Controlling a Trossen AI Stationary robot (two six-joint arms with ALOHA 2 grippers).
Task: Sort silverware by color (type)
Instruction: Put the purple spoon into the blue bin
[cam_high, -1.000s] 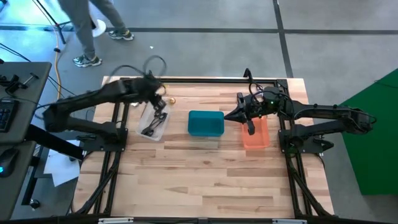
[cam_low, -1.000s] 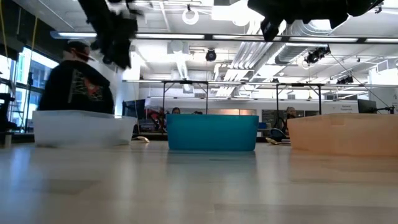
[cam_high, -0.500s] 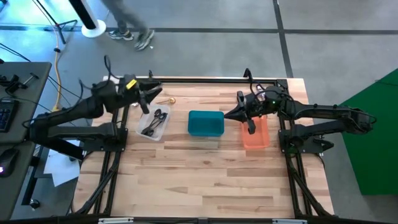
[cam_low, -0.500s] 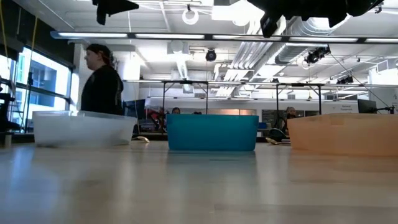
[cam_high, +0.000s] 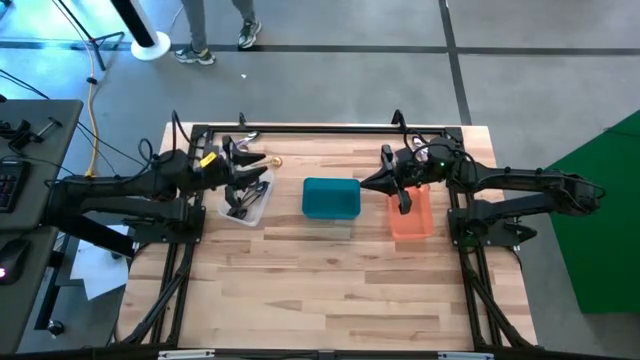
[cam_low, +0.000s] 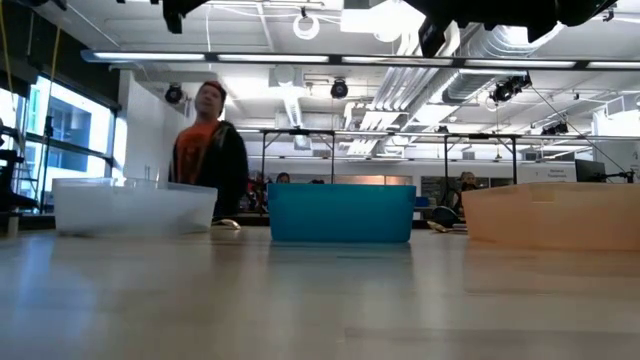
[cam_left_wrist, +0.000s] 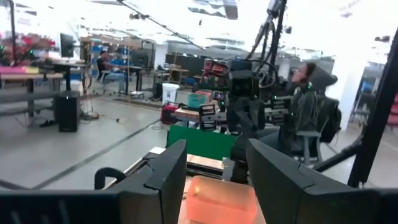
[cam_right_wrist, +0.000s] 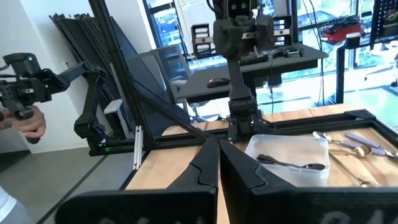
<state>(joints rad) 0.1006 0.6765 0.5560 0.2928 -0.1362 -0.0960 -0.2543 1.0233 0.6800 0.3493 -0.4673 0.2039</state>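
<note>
Dark silverware (cam_high: 243, 200) lies in the clear bin (cam_high: 233, 208) at the table's left; one dark piece (cam_right_wrist: 292, 164) shows in the right wrist view. Silver and gold silverware (cam_right_wrist: 348, 147) lies on the table at the far edge beside that bin, the gold piece (cam_high: 274, 160) also showing from above. My left gripper (cam_high: 250, 168) hangs level above the clear bin's far end, open (cam_left_wrist: 214, 180), with nothing between its fingers. My right gripper (cam_high: 364, 186) is held high between the teal bin (cam_high: 331, 198) and the orange bin (cam_high: 411, 218), shut (cam_right_wrist: 217, 163) and empty.
The three bins stand in a row across the table's far half: clear (cam_low: 130, 205), teal (cam_low: 340, 212), orange (cam_low: 555, 215). The near half of the wooden table (cam_high: 330, 290) is bare. A person (cam_low: 210, 150) walks past behind the far edge.
My left gripper has risen over the clear bin and tipped up from pointing down to about level. The dark silverware stays in the clear bin. The person behind the table has walked on.
</note>
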